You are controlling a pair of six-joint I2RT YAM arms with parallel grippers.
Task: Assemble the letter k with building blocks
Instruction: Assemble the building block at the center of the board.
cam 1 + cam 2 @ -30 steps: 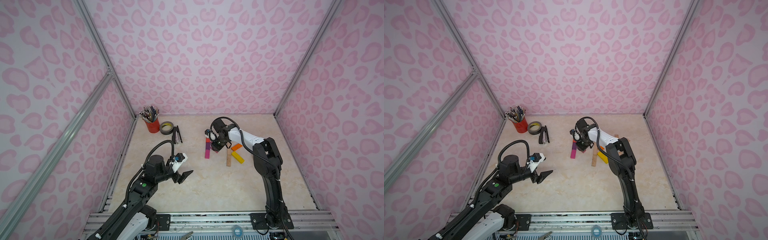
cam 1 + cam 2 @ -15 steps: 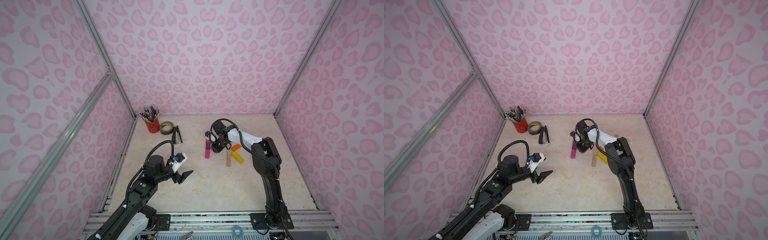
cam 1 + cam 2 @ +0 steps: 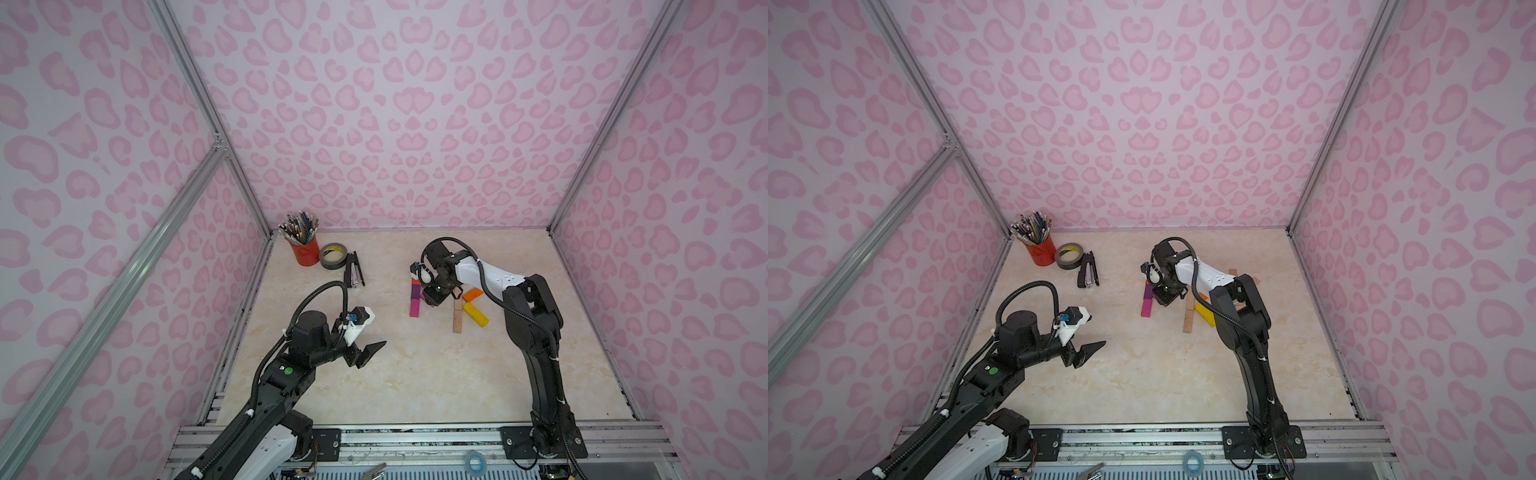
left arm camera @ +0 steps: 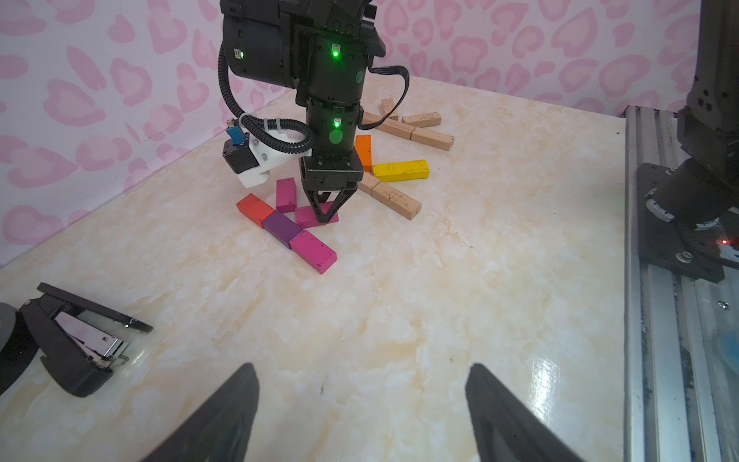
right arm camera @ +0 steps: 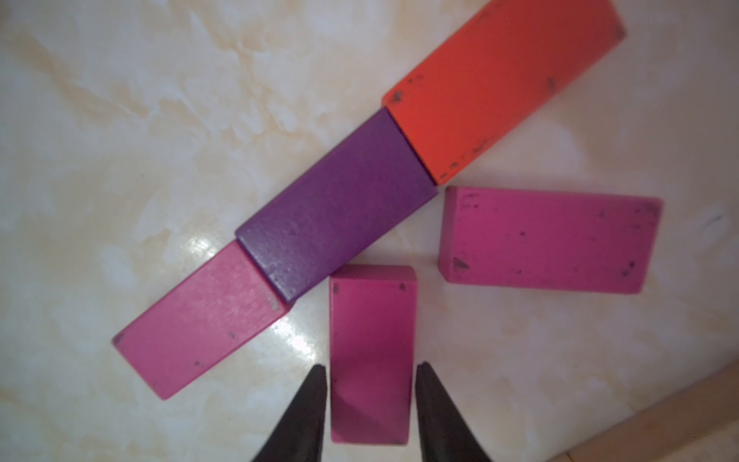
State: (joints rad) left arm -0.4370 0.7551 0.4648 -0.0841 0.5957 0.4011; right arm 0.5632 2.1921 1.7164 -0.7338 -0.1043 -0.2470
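Item: magenta block point(image 5: 372, 340), flat on the desk point(image 5: 120, 120), at 3 o'clock of the red-purple-pink stem point(image 3: 414, 309) in a top view. Likely light, rigid, painted-slick; grasp across the long sides, mid-length. Right tool point(image 5: 372, 365) straddles it closely; whether it pinches cannot be told. Left tool point(image 4: 362, 365) spread, empty.
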